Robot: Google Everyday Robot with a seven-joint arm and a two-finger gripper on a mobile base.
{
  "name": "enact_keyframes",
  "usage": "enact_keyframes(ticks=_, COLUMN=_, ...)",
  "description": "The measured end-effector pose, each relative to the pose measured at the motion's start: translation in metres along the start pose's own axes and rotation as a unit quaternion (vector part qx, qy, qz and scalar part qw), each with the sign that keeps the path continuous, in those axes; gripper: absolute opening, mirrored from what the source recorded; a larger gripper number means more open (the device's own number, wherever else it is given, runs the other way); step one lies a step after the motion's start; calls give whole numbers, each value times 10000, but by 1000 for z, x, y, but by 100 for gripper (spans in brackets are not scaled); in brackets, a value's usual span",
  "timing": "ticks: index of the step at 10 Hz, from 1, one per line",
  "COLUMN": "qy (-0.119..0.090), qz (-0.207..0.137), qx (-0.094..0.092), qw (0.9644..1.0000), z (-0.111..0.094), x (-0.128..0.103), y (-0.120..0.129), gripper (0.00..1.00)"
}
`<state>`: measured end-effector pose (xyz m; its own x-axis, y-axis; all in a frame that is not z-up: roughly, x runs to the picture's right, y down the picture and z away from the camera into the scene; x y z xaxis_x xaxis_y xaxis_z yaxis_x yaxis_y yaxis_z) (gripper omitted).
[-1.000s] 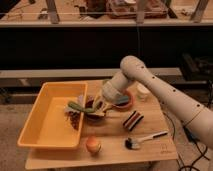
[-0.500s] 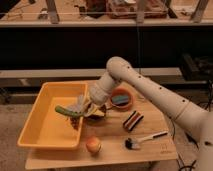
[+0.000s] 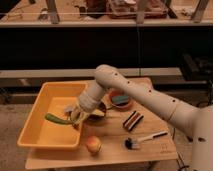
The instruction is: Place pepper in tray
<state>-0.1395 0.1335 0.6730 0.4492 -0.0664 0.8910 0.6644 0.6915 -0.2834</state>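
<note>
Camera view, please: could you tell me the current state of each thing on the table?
End effector: over the tray's right side, gripping the pepper.
Pepper: held, roughly level, above the tray floor.
Tray: upright on the table.
Round fruit: resting on the table, near the tray's corner.
Brush: lying flat.

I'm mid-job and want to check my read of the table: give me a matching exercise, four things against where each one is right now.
Things:
1. pepper
2. gripper
3. round red-yellow fruit
4. brush

Places:
A. on the table near its front edge, just right of the tray's front corner
B. over the right side of the yellow tray
C. lying on the table at the right front
D. at the gripper, reaching left over the tray's inside

Pairs: 1-D, 2-B, 3-A, 4-C
</note>
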Motion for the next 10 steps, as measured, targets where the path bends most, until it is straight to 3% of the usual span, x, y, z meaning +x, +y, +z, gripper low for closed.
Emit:
enact_keyframes(ticks=4, qy=52, qz=299, qx=254, qw=9992, z=3, x=-1, y=-7, gripper=54)
enact_keyframes(ticks=7, qy=42, qz=354, qx=268, qw=9990, z=7, x=-2, y=-8, gripper=79)
enact_keyframes(ticks=10, qy=35, qz=339, qx=255, qw=9991, z=8, x=-3, y=-9, gripper=80)
